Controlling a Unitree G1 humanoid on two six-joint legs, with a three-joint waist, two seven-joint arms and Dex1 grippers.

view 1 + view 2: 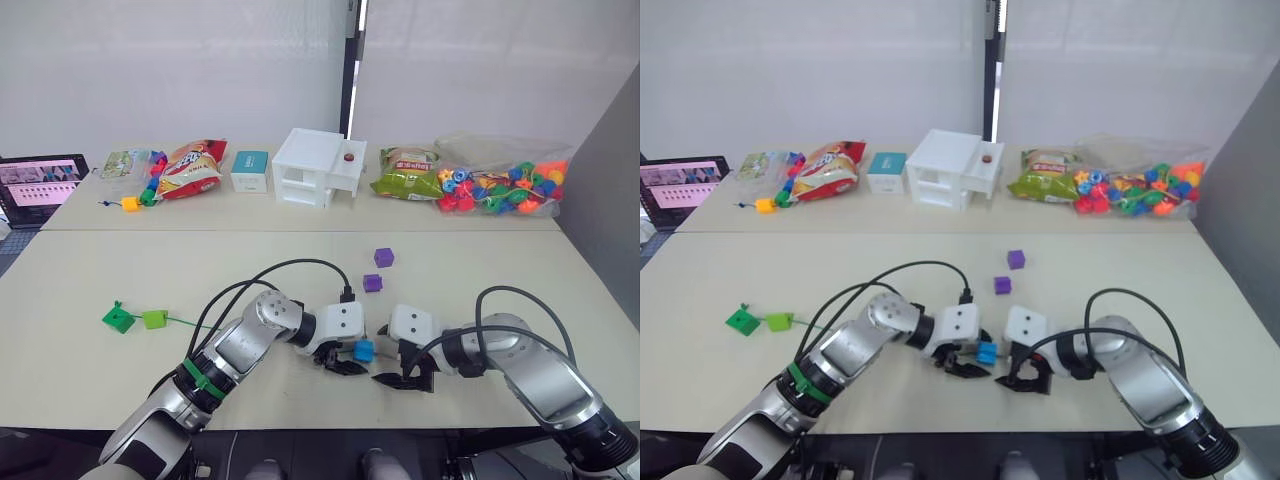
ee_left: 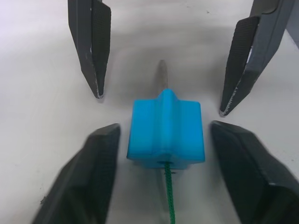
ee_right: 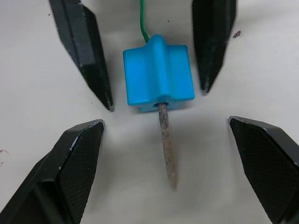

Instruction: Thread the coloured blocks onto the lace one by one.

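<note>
The blue block (image 3: 158, 74) lies on the near surface (image 1: 300, 270) between both spread claws, left claw (image 1: 345, 362) and right claw (image 1: 403, 379), with the lace (image 2: 169, 200) through it and its tip (image 3: 167, 144) poking out, so next I'd expect the right claw to pinch that tip and draw it through.

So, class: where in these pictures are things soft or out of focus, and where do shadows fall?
Left wrist view: the blue block is crisp, and the left tool's own near fingers blur. Right wrist view: the lace tip blurs toward its end, with a soft shadow on the table. Left eye view: even light, faint shadows beneath both tools.
</note>
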